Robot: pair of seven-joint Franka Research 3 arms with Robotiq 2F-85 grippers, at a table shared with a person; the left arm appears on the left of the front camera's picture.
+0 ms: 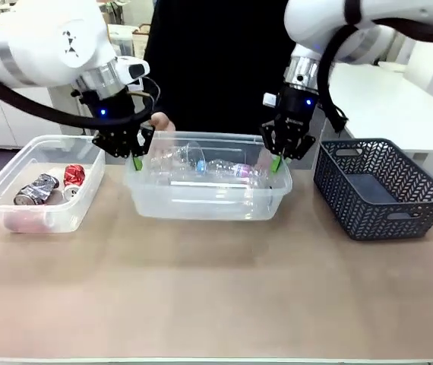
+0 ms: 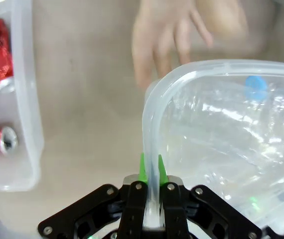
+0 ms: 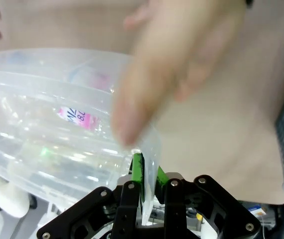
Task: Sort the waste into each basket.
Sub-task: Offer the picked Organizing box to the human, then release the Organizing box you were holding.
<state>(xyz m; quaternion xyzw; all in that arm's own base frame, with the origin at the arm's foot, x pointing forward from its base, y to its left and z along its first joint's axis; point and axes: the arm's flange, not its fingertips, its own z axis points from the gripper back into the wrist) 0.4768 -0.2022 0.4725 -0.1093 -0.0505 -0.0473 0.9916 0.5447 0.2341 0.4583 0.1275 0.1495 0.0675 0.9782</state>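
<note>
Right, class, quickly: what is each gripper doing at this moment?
Left gripper: closed on the rim of the middle tub at its left end.
Right gripper: closed on the same tub's rim at its right end.

A tan table [image 1: 216, 296] carries three containers in a row: a clear tub [image 1: 19, 205] at left, a clear tub [image 1: 201, 207] in the middle, a dark basket [image 1: 384, 190] at right.
</note>
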